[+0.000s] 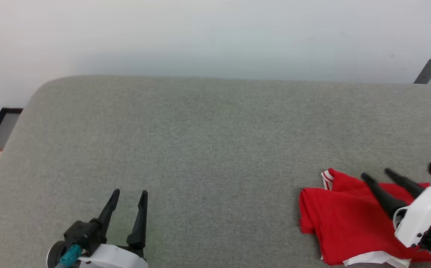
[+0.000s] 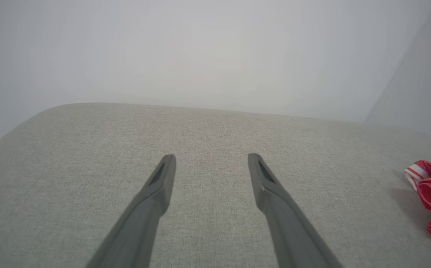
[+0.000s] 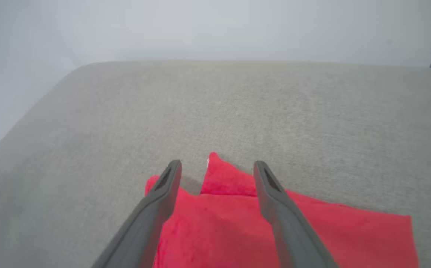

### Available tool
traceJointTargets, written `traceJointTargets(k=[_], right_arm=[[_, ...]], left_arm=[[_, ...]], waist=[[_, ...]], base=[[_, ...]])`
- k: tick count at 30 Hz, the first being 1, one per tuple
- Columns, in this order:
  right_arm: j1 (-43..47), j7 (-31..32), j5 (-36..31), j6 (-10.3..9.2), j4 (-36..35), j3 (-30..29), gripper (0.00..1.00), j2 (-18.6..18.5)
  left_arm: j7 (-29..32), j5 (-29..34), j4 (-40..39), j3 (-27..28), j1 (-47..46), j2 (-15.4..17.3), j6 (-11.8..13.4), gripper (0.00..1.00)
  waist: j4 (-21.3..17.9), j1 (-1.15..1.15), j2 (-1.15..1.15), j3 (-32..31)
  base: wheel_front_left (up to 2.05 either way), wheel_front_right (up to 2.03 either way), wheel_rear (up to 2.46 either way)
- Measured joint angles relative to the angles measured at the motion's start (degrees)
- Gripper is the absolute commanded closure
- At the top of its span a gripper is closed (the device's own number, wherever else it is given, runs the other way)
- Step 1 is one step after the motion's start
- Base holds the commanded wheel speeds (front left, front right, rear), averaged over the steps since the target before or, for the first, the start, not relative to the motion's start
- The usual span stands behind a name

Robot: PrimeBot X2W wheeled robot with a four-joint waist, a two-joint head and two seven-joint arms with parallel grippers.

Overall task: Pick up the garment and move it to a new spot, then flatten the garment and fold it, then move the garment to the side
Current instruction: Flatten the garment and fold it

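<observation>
A: Starting far left. What's showing?
B: A dark rectangular frame (image 1: 0,126) is showing low against the pale wall (image 1: 215,33), just off the left corner of the grey woven upholstered surface (image 1: 215,141).

A: Left arm?
B: The left gripper (image 1: 130,191), two long dark fingers on a white wrist, is sitting at the near left. Its fingers are standing well apart, with bare grey weave showing between them.

A: Middle?
B: The grey surface is running across to its rounded far edge.

A: The task piece?
B: The bright red soft fabric garment (image 1: 341,219) is lying folded at the near right of the surface, well apart from the left gripper. A white-and-red striped trim band (image 1: 327,179) is poking out at its far left corner, and a white panel (image 1: 375,258) is peeking out along its near edge.

A: Right arm?
B: The right gripper (image 1: 375,172) is reaching over the garment from the right, fingers spread wide and not closed on the fabric. In the wrist view a small red peak is rising between the tips. Whether the fingers are touching the cloth, I cannot tell.

A: Far right?
B: A slanted grey bar (image 1: 429,70) is showing against the wall.
</observation>
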Motion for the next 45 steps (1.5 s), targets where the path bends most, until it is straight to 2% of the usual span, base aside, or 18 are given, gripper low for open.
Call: traceJointTargets(k=[8, 13, 16, 24, 45], right_arm=[[-0.15, -20.2, -2.65, 0.0, 10.78, -0.41, 0.0, 1.09], [-0.08, -30.25, -5.73, 0.0, 15.33, 0.36, 0.0, 1.38], [0.76, -33.85, -7.43, 0.0, 16.96, 0.51, 0.0, 1.36], [4.92, -36.2, -9.96, 0.0, 16.24, -3.0, 0.0, 3.16], [20.02, -36.38, -13.93, 0.0, 3.58, -15.52, 0.0, 7.02]], left_arm=[[0.0, 0.02, 2.74, 2.12, 1.89, 0.16, 0.0, 0.0], [0.0, 0.15, 2.99, 3.0, 3.21, -0.2, 0.0, 0.0], [0.0, 0.2, 2.9, 3.34, 4.09, -0.3, 0.0, 0.0], [0.0, 0.64, 0.09, 4.07, 6.65, -0.18, -0.01, 0.0], [0.0, 3.32, -9.03, 6.59, 16.16, -0.79, 0.0, 0.0]], waist=[[-1.44, 0.0, 0.0, -3.15], [-2.17, 0.0, 0.0, -5.14], [-2.44, 0.0, 0.0, -6.2], [-3.09, 0.0, 0.0, -8.16], [-3.01, 0.0, 0.0, -8.72]], base=[[0.0, 0.0, 0.0], [0.0, 0.0, 0.0], [0.0, 0.0, 0.0], [0.0, 0.0, 0.0], [0.0, 0.0, 0.0]])
